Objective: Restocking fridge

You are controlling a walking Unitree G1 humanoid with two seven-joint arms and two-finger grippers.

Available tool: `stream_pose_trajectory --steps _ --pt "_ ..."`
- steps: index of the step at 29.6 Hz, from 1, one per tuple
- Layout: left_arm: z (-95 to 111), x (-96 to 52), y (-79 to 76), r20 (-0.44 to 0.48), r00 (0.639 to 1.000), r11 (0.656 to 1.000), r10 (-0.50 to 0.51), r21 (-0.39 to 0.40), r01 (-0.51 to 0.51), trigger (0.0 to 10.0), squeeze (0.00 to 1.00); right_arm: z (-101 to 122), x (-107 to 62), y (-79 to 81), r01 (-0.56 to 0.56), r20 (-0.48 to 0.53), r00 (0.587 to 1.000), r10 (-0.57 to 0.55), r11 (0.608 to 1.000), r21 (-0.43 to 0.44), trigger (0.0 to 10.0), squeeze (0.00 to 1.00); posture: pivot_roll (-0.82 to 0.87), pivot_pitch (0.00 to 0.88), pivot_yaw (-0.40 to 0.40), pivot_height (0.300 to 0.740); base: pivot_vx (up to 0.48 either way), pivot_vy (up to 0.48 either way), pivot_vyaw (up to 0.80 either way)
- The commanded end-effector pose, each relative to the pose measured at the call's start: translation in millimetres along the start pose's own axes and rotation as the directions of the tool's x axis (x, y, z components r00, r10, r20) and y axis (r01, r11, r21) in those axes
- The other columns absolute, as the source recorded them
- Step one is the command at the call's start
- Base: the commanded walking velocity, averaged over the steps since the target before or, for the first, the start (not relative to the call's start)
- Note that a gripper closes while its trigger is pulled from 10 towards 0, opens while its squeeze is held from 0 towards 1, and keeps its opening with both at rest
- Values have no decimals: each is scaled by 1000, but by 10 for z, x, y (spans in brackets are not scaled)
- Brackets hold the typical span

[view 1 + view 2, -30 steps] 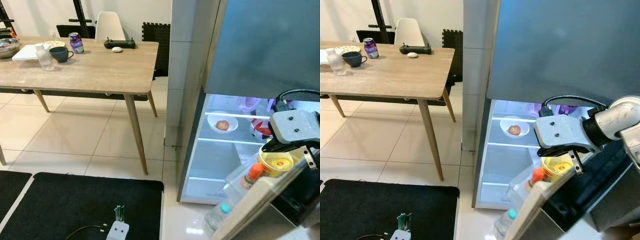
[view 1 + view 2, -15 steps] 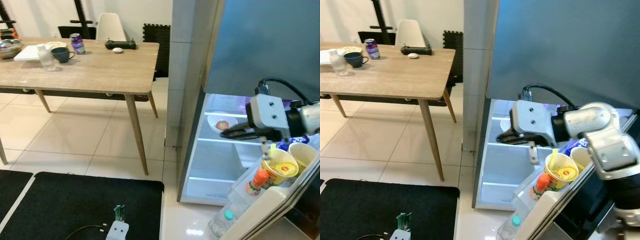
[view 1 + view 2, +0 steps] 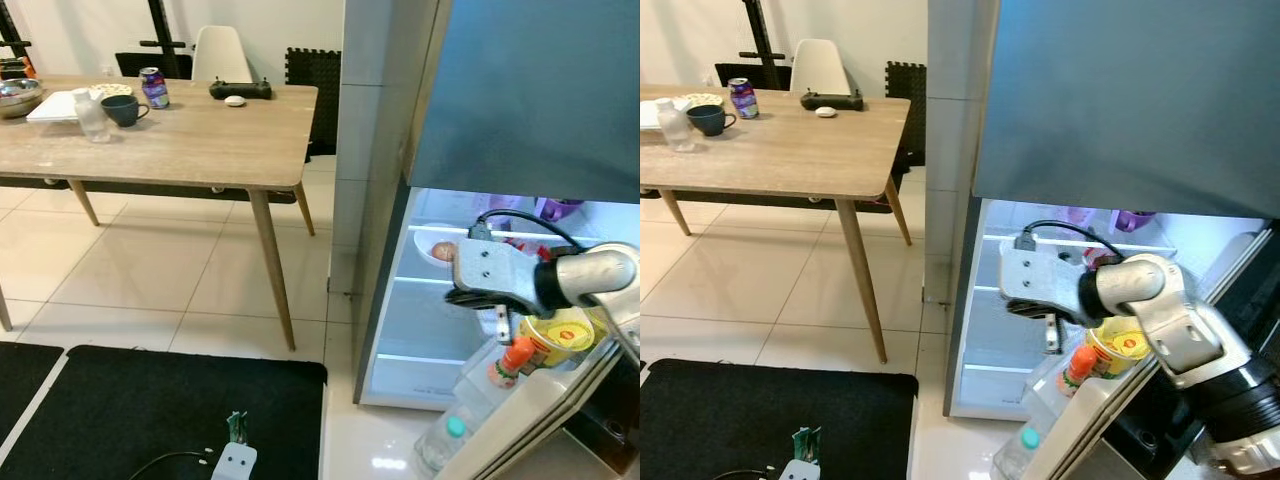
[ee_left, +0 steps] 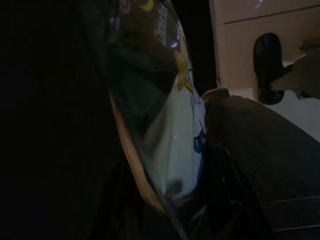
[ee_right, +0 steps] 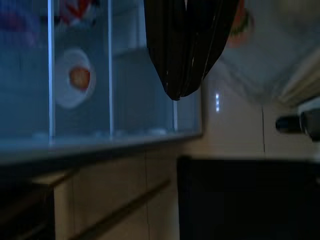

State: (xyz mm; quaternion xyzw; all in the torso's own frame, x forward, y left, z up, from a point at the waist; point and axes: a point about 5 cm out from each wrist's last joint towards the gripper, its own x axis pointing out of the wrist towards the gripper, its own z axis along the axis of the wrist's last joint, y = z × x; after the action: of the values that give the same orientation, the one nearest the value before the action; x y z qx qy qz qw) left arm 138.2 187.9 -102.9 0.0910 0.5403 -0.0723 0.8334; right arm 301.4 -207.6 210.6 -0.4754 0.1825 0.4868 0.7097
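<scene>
Fridge (image 3: 520, 100) stands with its lower door (image 3: 540, 410) swung wide, the lit shelves showing. Well apart on the robot's left is the wooden desk (image 3: 190, 140), carrying a dark mug (image 3: 122, 108), a can (image 3: 152, 86), a clear bottle (image 3: 88, 112) and a black controller (image 3: 238, 88), with a white chair (image 3: 220, 52) behind it. A black mat (image 3: 150, 410) lies on the tiled floor in front.

The right arm reaches across the fridge opening, and it has moved since half a second ago: then its gripper sat higher, level with the upper glass shelf, whereas the right gripper (image 5: 182, 75) is now lower and further toward the robot's left, in front of the shelf edge and just above the door rack. Its jaws are pressed together with nothing between them. The white bowl (image 3: 438, 250) holding a red fruit is now partly hidden behind the wrist.

In the door rack the yellow cup (image 3: 556, 335) stands just beside the orange-capped bottle (image 3: 508, 362), with a blue-capped bottle (image 3: 440, 440) lower down.

The left gripper is in the dark; a glossy snack packet (image 4: 160, 125) lies across its wrist view, and I cannot tell how its jaws stand.
</scene>
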Motion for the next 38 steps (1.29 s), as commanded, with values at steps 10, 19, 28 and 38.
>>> stream_pose_trajectory --steps 10,19,28,38 --pt "-125 -12 -22 -41 999 1000 -9 -16 9 10000 0 -432 -332 164 -102 -241 963 120 991 88 10000 0 -94 0 -49 740 0 0 0" --pt "-128 -13 -16 -41 999 1000 -8 -18 8 10000 0 -669 -536 175 -54 -362 926 106 987 150 10000 0 -96 0 -48 740 0 0 0" --pt "-126 -13 -18 -41 999 1000 -9 -19 9 10000 0 -924 -778 209 23 -482 872 88 975 219 10000 0 -97 0 -48 740 0 0 0" --pt "-129 -14 -12 -42 999 1000 -8 -17 7 10000 0 -1132 -995 248 100 -583 809 73 960 260 10000 0 -98 0 -44 740 0 0 0"
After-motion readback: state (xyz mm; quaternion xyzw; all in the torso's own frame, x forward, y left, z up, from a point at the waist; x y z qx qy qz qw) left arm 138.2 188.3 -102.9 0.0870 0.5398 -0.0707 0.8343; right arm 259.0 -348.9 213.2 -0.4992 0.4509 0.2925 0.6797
